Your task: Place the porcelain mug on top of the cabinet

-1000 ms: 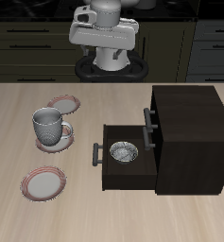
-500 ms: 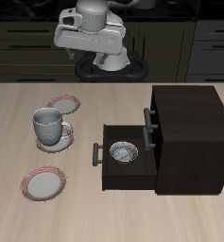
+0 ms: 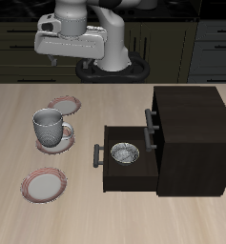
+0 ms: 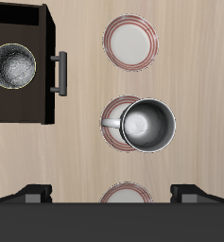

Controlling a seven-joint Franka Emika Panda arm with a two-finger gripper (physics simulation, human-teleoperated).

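Observation:
The porcelain mug (image 3: 48,126) is pale grey-white and stands upright on a small pink-rimmed plate (image 3: 59,142), with its handle on the side toward the cabinet. In the wrist view the mug (image 4: 146,124) shows from above and is empty. The dark cabinet (image 3: 191,133) stands beside it, with its bottom drawer (image 3: 124,170) pulled out. My gripper (image 3: 69,59) hangs high above the table's back edge, farther back than the mug. It is open and empty, and its fingertips (image 4: 33,192) are spread wide in the wrist view.
A small metallic bowl (image 3: 125,152) lies in the open drawer and also shows in the wrist view (image 4: 11,64). Two more pink-rimmed plates lie on the table, one behind the mug (image 3: 63,103) and one nearer the front edge (image 3: 44,184). The drawer's grey bar handle (image 3: 96,155) sticks out toward the mug.
My arm has swung sideways away from the cabinet, carrying the gripper over toward the mug's side of the table. The mug, plates and drawer have not moved.

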